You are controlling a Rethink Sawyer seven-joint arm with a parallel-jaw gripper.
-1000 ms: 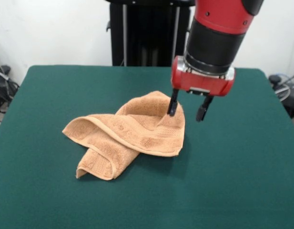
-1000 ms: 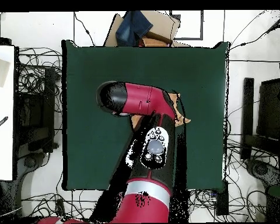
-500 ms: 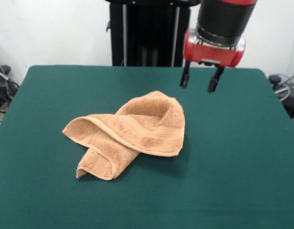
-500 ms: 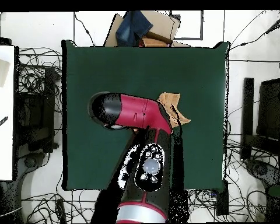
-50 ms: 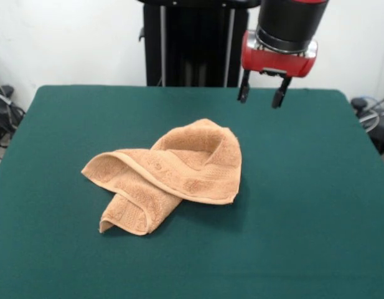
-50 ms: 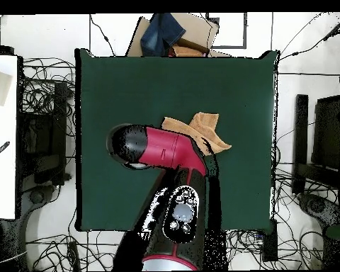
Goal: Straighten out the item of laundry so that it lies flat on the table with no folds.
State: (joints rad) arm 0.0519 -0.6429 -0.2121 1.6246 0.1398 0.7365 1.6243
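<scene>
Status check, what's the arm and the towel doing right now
Gripper open, empty, above table's far side. Towel crumpled, folded over itself. Nothing in the way.

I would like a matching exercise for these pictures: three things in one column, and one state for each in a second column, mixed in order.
Things:
1. towel
2. gripper
3. table

States:
A. open, raised in the air, holding nothing
B. covered in dark green cloth
C. crumpled, with folds over itself

Pairs: 1-C, 2-A, 3-B
</scene>
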